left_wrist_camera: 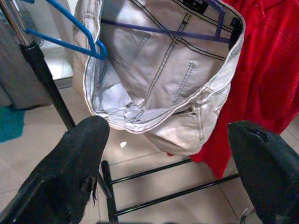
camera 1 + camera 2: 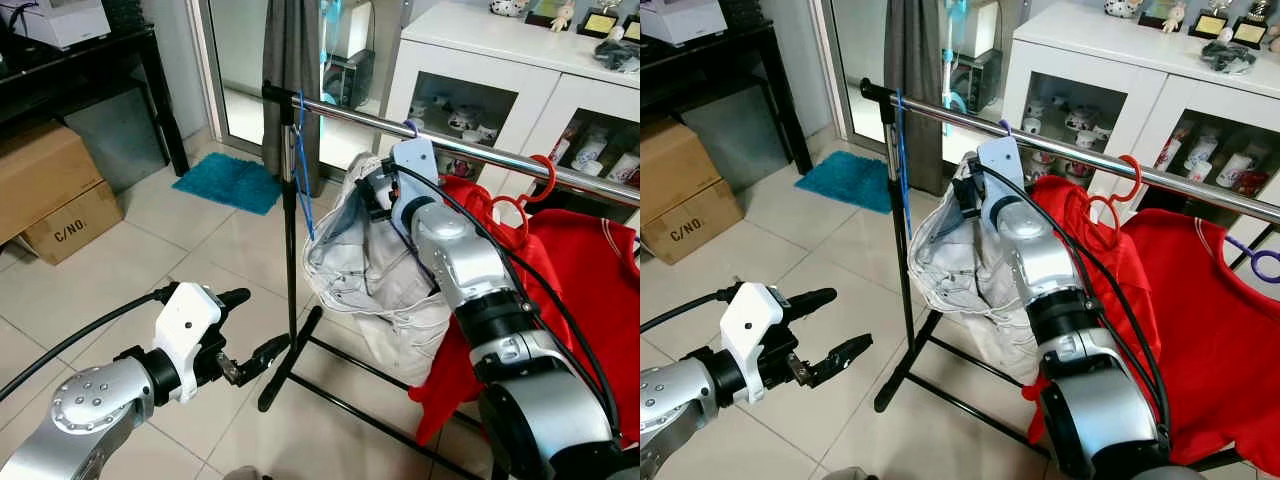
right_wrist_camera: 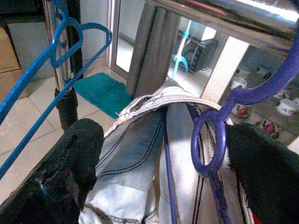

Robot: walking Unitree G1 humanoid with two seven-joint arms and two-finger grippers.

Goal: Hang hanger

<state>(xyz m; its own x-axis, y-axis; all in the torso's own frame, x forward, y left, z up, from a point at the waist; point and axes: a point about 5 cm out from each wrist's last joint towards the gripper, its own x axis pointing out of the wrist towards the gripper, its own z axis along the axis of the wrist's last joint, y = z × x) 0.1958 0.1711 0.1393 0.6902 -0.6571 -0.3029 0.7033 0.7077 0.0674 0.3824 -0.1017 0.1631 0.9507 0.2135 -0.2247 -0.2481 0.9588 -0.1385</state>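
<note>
Between the right gripper's (image 3: 159, 163) spread fingers (image 3: 70, 168), the purple hanger (image 3: 212, 154) hooked over the rail (image 2: 480, 152), ungripped.

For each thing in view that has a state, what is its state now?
purple hanger: hooked on the rail, carrying the pale jeans.
blue hanger: on the rail, bare.
right gripper: open, at the purple hanger.
left gripper: open, low, holding nothing.
</note>
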